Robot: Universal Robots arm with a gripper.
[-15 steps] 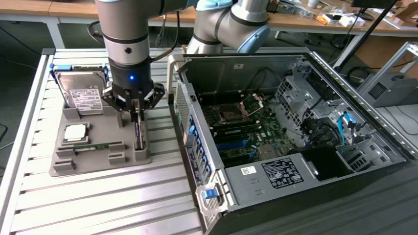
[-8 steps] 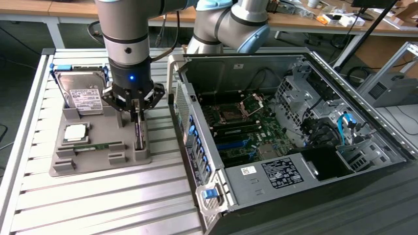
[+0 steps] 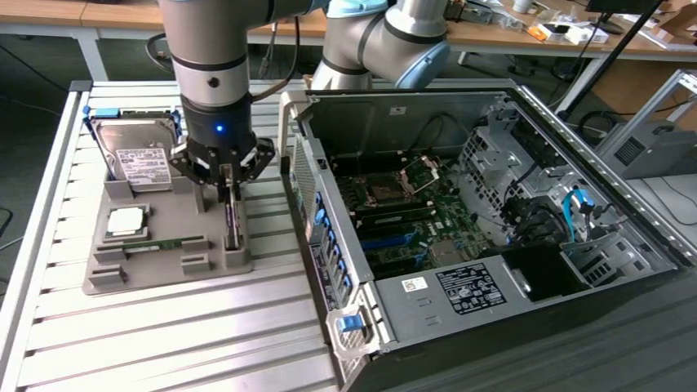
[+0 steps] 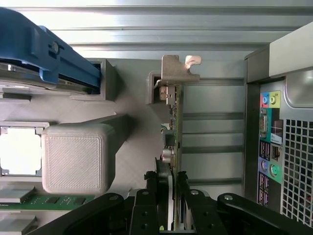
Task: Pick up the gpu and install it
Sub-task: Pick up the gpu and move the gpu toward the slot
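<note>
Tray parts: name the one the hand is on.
The gpu, standing on edge, clamped by the hand; the hard drive, CPU and memory stick sit apart, untouched.

Hard drive (image 3: 136, 155) propped in grey tray (image 3: 142, 278), memory stick (image 3: 163, 242) flat, open computer case (image 3: 436, 310) beside

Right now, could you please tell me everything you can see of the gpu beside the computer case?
The gpu is a thin green circuit board seen edge-on, with small components on one face and a silver metal bracket with a bent tab at one end. It stands upright on its edge, seated in a slot of the grey holder tray. The gripper has its fingers closed on both faces near the end opposite the bracket.
</note>
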